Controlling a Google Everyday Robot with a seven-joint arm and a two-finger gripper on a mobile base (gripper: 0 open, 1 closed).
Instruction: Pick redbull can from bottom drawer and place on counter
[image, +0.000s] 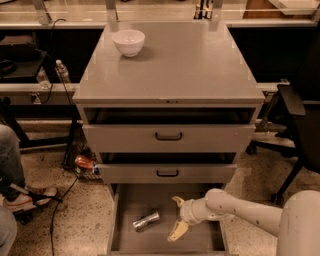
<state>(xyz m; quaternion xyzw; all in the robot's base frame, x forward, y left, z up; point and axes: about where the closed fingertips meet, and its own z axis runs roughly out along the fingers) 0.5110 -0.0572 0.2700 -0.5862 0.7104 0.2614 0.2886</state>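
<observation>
Redbull can (146, 220) lies on its side in the open drawer (145, 243), not yet grasped. Just beside it the gripper (176, 217) hangs with fingers spread wide, holding nothing. Grasping, lifting and setting it on the counter (185, 65) all remain.

High camera faces cabinet (168, 135); hand (175, 218) over bottom drawer (142, 201).

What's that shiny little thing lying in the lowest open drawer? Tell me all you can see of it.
That is the redbull can, slim, of silvery metal with darker patches. It lies on its side on the floor of the bottom drawer, slanted, with its right end a little farther back. Only the drawer floor touches it. The gripper hangs just to its right, jaws open, apart from the can.
</observation>
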